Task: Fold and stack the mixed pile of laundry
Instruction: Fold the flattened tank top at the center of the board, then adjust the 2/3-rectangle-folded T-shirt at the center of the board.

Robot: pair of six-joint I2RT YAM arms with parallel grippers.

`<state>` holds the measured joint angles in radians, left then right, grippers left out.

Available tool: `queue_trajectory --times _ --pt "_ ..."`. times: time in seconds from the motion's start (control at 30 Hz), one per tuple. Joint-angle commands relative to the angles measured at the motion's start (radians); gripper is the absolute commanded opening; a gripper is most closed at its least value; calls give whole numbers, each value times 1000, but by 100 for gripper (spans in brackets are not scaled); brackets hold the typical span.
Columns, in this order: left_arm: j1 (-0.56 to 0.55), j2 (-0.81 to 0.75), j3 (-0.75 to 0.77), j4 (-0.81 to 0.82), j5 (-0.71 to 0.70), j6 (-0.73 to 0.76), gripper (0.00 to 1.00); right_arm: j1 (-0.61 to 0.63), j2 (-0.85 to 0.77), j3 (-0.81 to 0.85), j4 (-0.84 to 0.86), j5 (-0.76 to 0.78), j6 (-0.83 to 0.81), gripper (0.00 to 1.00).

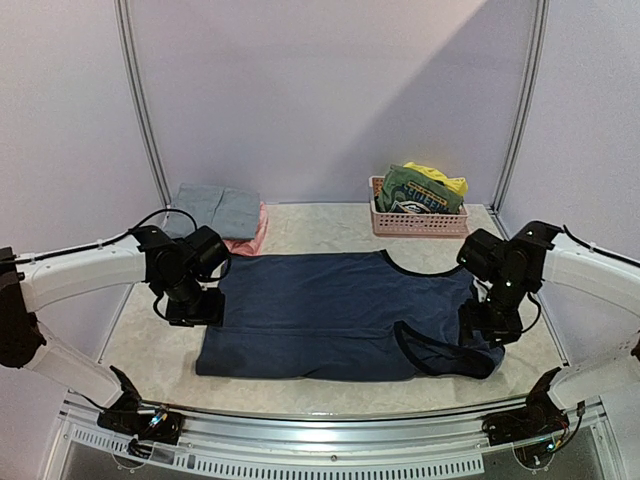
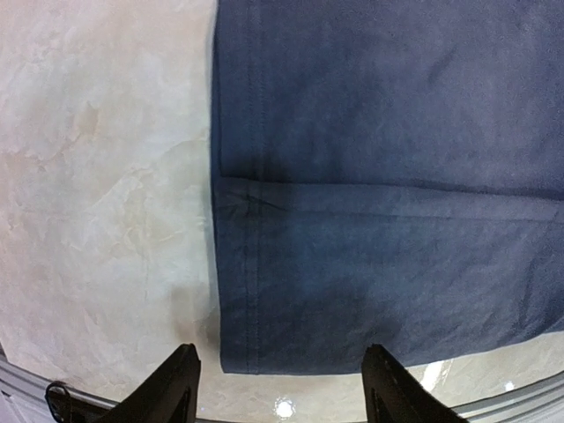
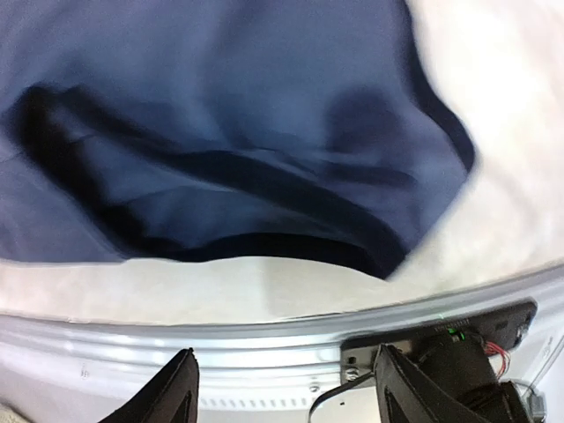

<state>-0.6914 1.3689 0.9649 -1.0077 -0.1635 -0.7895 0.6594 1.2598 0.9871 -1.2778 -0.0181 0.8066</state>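
Lying flat on the table [image 1: 320, 232], the navy sleeveless top [image 1: 340, 310] spreads between both claws. Its hem is just under the left claw [image 1: 195, 308], its armhole end under the right claw [image 1: 490, 330]. Both claws stand wide and hold nothing. Beyond the right claw, a green tee [image 1: 420, 190] and a yellow piece [image 1: 447, 181] sit in a pink basket [image 1: 420, 224]. Beyond the left claw lies a folded grey shirt [image 1: 215, 207].

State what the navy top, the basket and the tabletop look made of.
Navy top: soft matte cloth, likely cotton knit; stitched hem, limp folds. Basket: pink plastic, going by its moulded slats. Tabletop: pale marble-look, faint sheen and veining; stone or laminate, cannot tell.
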Motion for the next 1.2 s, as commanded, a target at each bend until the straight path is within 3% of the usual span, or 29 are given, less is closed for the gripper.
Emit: queue_trajectory --times 0.0,0.13,0.33,0.57,0.87,0.93,1.03,1.17 --pt "-78 13 -43 73 24 14 62 -40 -81 -105 -48 94 148 66" --pt "-113 31 -50 90 31 6 60 -114 -118 -196 -5 70 190 64" --pt "-119 12 -61 101 43 4 57 -314 -223 -339 157 -122 210 68" --pt "-119 15 -71 101 49 24 55 -388 -240 -451 325 -238 242 61" --pt "-119 3 -107 127 63 18 54 -431 -238 -484 408 -221 236 42" --pt "-119 2 -109 129 67 21 53 -433 -224 -477 409 -210 225 32" --pt "-118 7 -107 127 62 29 53 -438 -218 -446 371 -192 209 4" --pt "-113 20 -114 117 44 23 51 -454 -213 -371 308 -174 184 0"
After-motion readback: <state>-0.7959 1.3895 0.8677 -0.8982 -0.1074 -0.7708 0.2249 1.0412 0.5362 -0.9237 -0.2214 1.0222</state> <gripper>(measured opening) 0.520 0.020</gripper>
